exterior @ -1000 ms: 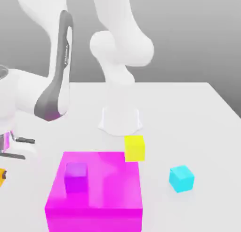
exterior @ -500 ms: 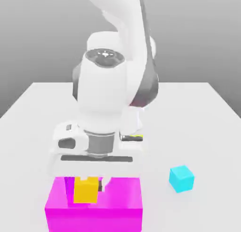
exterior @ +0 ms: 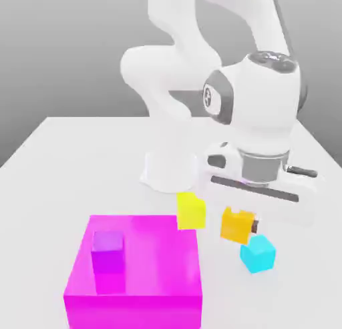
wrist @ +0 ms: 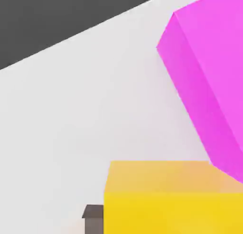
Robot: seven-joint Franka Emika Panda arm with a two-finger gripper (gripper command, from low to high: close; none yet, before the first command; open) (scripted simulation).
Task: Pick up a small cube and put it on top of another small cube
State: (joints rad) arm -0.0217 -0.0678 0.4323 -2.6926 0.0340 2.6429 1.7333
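The orange cube [exterior: 236, 224] hangs pinched between the jaws of the gripper [exterior: 239, 226], clear of the counter [exterior: 80, 161], just above and beside the cyan cube [exterior: 258, 253] toward the exterior view's left. It has no long axis; it sits slightly turned, one corner toward the camera. The jaws are pressed tight on its sides, and the yellow cube [exterior: 191, 210] and magenta block [exterior: 133, 274] lie further to that left.
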